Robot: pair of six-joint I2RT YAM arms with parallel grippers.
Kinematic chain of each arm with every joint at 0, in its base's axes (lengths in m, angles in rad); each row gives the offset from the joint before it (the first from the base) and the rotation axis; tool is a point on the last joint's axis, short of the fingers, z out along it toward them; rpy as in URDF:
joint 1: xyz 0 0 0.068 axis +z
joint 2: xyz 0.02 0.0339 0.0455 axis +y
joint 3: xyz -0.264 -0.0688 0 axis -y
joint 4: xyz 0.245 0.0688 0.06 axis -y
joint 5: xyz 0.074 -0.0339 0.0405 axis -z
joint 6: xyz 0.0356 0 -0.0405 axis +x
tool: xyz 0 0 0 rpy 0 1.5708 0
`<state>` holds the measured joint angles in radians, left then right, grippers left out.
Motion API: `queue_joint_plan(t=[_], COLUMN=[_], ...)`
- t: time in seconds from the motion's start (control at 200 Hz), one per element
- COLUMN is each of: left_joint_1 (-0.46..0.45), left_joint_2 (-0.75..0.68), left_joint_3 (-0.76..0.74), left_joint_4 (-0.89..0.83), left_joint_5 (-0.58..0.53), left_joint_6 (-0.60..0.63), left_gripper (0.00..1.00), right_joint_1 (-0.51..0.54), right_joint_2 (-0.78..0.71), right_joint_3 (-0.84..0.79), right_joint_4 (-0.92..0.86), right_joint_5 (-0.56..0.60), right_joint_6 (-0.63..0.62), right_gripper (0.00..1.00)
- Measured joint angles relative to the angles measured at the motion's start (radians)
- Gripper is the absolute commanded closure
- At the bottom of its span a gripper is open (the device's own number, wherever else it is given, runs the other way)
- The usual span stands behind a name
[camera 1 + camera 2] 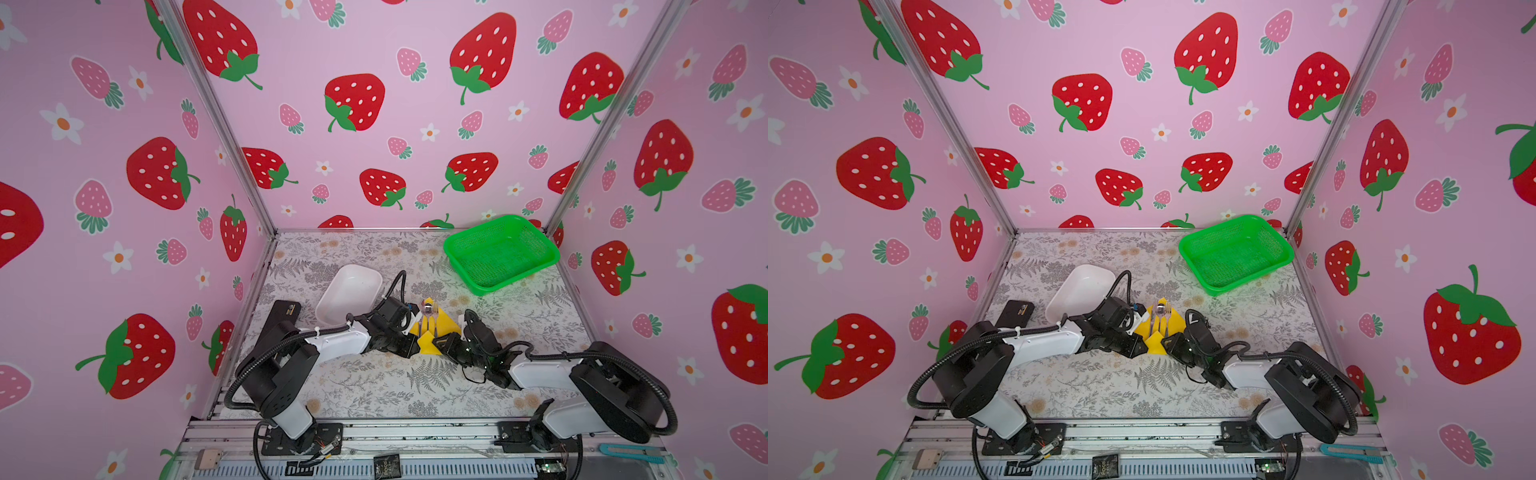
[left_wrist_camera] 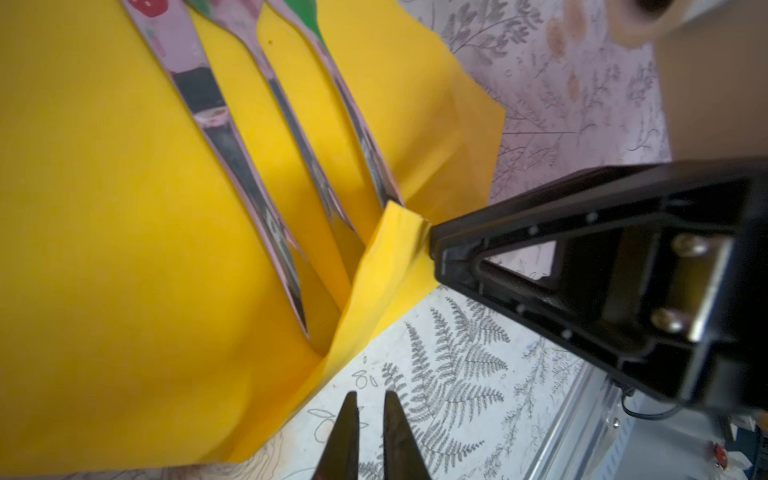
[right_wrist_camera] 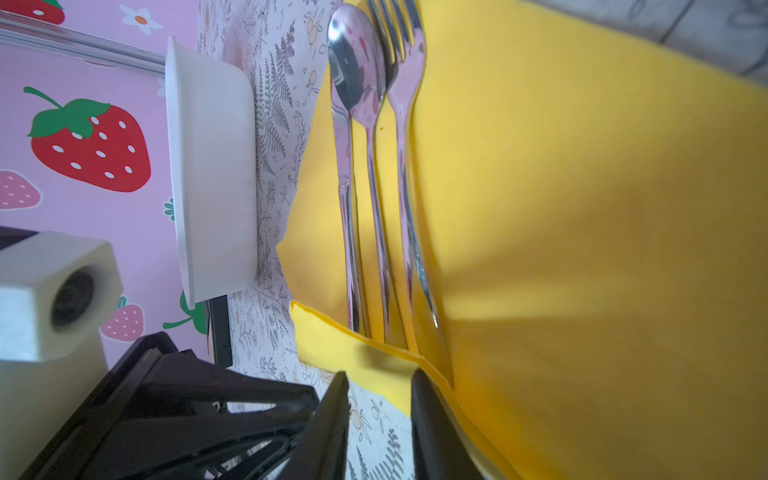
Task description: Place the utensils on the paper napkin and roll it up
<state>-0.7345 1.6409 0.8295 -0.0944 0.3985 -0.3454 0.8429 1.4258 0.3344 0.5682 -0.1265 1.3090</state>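
Walls point(image 1: 374, 104) of pink strawberry print round a fern-patterned tabletop point(image 1: 374, 382) in both top views; paper napkin point(image 1: 448, 326) mid-tabletop, utensils point(image 1: 430, 318) on it. Left wrist: left gripper point(image 2: 370, 399) a slit apart, empty. Right wrist: right gripper point(image 3: 379, 374) part-open astride the napkin's folded corner.

We count three utensils point(image 1: 430, 318): one spoon point(image 3: 357, 62), one fork point(image 3: 405, 62) and one third slim piece point(image 3: 345, 187) whose head we cannot identify. We count one yellow paper napkin point(image 3: 582, 208). Containers total two: one white rectangular dish point(image 1: 349, 293) and one green mesh basket point(image 1: 498, 253). We count two robot arms, the left arm point(image 1: 332, 343) and the right arm point(image 1: 540, 372). Each arm carries one gripper, giving two: the left gripper point(image 2: 370, 395) and the right gripper point(image 3: 378, 374). Remaining loose items total two: one black box point(image 1: 284, 313) and one teal-handled tool point(image 1: 631, 453).
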Motion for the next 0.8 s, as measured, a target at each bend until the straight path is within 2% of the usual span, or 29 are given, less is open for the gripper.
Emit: queue_joint_plan(t=[0.475,0.59,0.795], left_joint_1=[0.032,0.032,0.032], left_joint_2=[0.057,0.057,0.057], left_joint_3=[0.007,0.007,0.014], left_joint_4=[-0.008,-0.009,-0.019], left_joint_5=[-0.068,-0.069,-0.077], left_joint_6=[-0.004,-0.004,-0.003], left_gripper=[0.85,0.85,0.85], right_joint_1=[-0.001,-0.001,-0.001], right_joint_2=[-0.004,-0.014,-0.077], right_joint_3=[0.015,0.04,0.109], right_joint_4=[-0.108,-0.162,-0.284], right_joint_5=[0.011,0.012,0.018], right_joint_6=[-0.034,-0.071,-0.161], right_gripper=[0.69,0.65,0.66])
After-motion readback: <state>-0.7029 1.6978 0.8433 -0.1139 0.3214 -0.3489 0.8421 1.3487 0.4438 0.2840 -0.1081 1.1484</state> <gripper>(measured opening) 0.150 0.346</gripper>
